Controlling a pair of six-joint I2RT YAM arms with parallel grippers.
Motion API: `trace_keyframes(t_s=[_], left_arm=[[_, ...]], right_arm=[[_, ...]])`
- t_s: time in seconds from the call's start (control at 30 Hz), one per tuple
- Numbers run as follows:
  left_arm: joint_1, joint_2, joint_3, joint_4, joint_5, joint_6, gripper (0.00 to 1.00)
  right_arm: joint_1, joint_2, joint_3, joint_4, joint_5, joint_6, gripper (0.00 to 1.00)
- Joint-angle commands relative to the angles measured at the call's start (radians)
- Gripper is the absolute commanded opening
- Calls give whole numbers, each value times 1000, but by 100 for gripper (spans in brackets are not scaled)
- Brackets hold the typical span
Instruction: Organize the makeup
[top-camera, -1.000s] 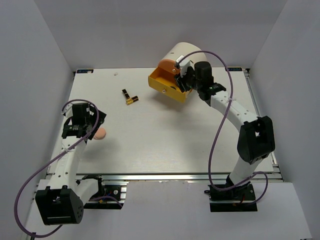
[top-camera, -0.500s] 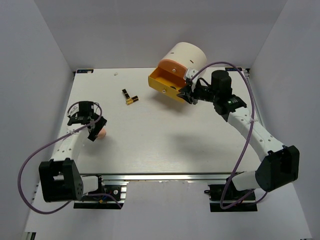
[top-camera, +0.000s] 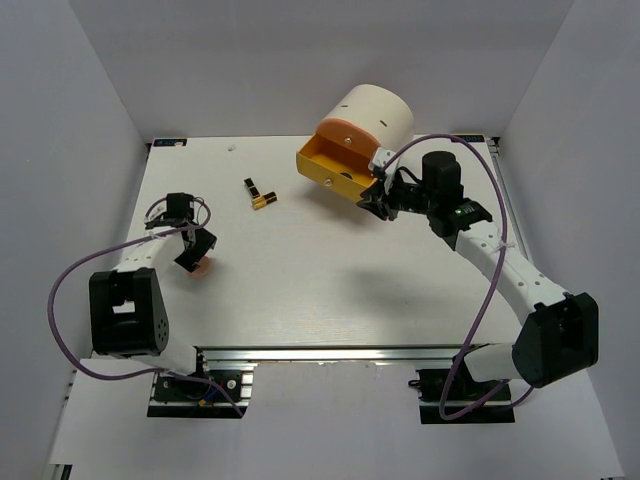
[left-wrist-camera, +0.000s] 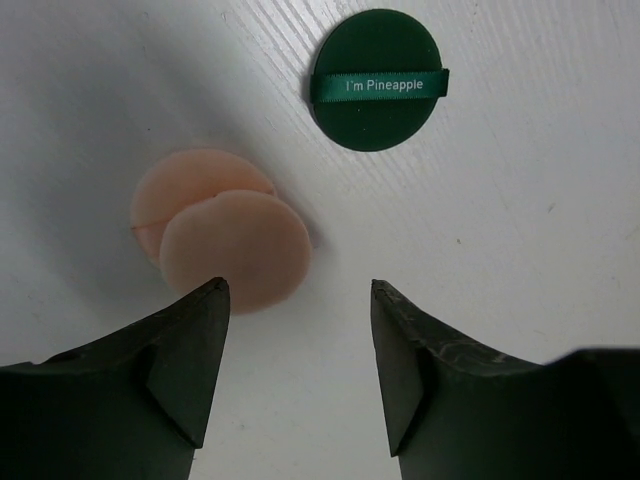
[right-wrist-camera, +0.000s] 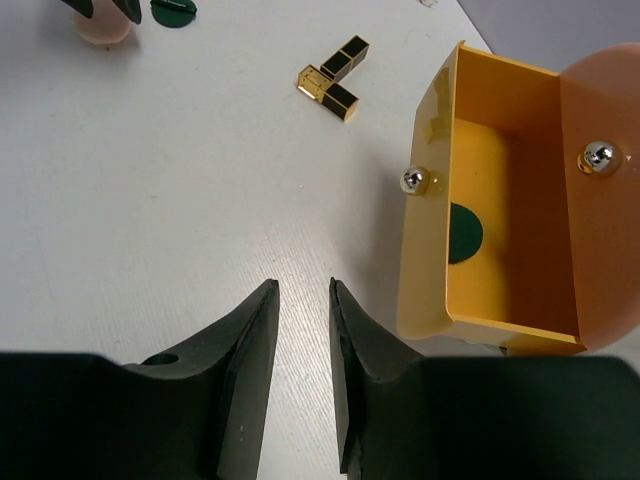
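Two overlapping peach round pieces (left-wrist-camera: 235, 250) lie on the white table, with a dark green disc (left-wrist-camera: 377, 80) with a ribbon just beyond them. My left gripper (left-wrist-camera: 298, 290) is open and empty, right above the table beside the peach pieces (top-camera: 202, 266). Two black-and-gold lipstick tubes (top-camera: 258, 193) lie in an L at the back, also in the right wrist view (right-wrist-camera: 333, 78). My right gripper (right-wrist-camera: 302, 285) is narrowly open and empty, just in front of the pulled-out orange drawer (right-wrist-camera: 500, 300). Another dark green disc (right-wrist-camera: 462, 232) lies in that drawer.
The big cream cylinder (top-camera: 378, 108) stands at the back centre-right, its orange drawer (top-camera: 333, 165) sticking out toward the left front. The drawer has one silver knob (right-wrist-camera: 413, 180). Grey walls enclose the table on three sides.
My right gripper has drawn back out of the orange drawer, and its arm has swung out to the right. My left gripper has moved down nearer the peach pieces.
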Motion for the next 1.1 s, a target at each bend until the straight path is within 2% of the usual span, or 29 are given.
trace_keyframes(t_s=[0.0, 0.17, 0.33, 0.47, 0.7, 0.77, 0.87, 1.07], left_arm=[[10, 12, 23, 27, -15, 20, 66], [12, 55, -2, 35, -9, 37, 60], [13, 72, -31, 55, -1, 45, 44], [16, 64, -40, 59, -2, 50, 34], [24, 61, -49, 62, 4, 60, 24], [24, 58, -52, 67, 11, 66, 18], [24, 46, -43, 72, 45, 70, 0], [24, -84, -11, 88, 132, 57, 0]], right_arm=[[-14, -33, -2, 32, 0, 13, 33], [-23, -36, -2, 41, -2, 24, 33], [-31, -41, -1, 46, 0, 25, 33], [-34, -46, -4, 46, -3, 27, 33], [-37, -52, -8, 47, -8, 32, 33], [-39, -53, -8, 47, -8, 32, 33], [-40, -56, -8, 47, -10, 32, 33], [-45, -67, -7, 52, -17, 35, 33]])
